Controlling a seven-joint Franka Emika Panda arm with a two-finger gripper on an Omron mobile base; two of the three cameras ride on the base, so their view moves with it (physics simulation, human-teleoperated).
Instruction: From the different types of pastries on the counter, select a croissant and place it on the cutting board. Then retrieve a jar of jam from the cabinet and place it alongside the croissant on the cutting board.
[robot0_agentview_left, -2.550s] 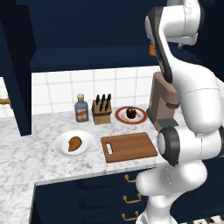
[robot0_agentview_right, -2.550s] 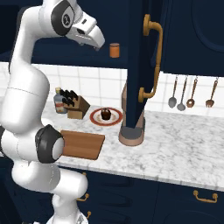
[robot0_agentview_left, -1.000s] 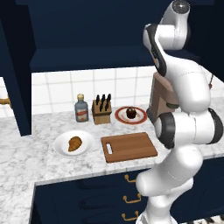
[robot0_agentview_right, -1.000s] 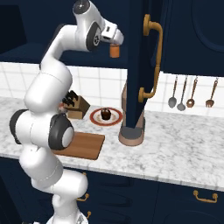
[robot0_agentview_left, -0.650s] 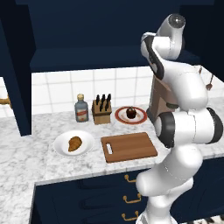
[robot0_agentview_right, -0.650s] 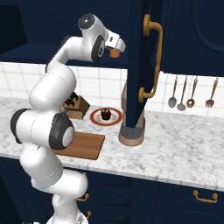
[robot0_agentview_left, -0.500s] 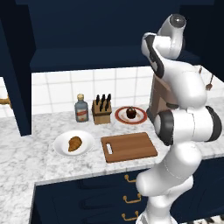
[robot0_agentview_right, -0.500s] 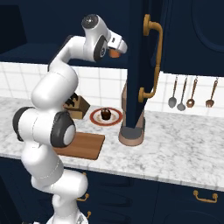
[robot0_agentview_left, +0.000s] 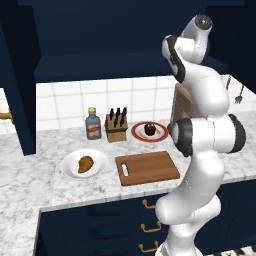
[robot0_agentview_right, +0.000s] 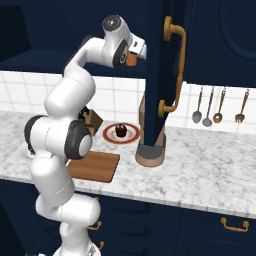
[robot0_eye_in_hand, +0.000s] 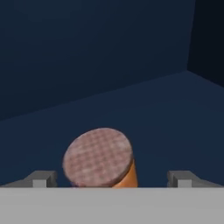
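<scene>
Your tool (robot0_eye_in_hand: 111, 181) is raised inside the open cabinet (robot0_eye_in_hand: 87, 65), with its two tips (robot0_eye_in_hand: 41, 179) spread wide apart and the jam jar (robot0_eye_in_hand: 99, 158) sitting between them, not yet clamped. In the hand view you see the jar's checkered lid tilted toward the camera and a bit of orange body beneath it, resting on the dark blue cabinet shelf (robot0_eye_in_hand: 175, 113). From the right base view, the jar (robot0_agentview_right: 131, 59) shows as a small orange shape just beside the tool, next to the open cabinet door (robot0_agentview_right: 162, 75). Below, on the marble tabletop (robot0_agentview_left: 40, 175), the cutting board (robot0_agentview_left: 147, 167) lies bare. The croissant (robot0_agentview_left: 85, 164) sits on a white plate (robot0_agentview_left: 100, 157) just to the left of the board, so the first step appears undone. Further back stand a bottle (robot0_agentview_left: 92, 125), a knife block (robot0_agentview_left: 117, 127) and a second pastry on a red-rimmed plate (robot0_agentview_left: 149, 131). As things lie, you have neither item on the board; closing on the jar looks like the step in hand.
</scene>
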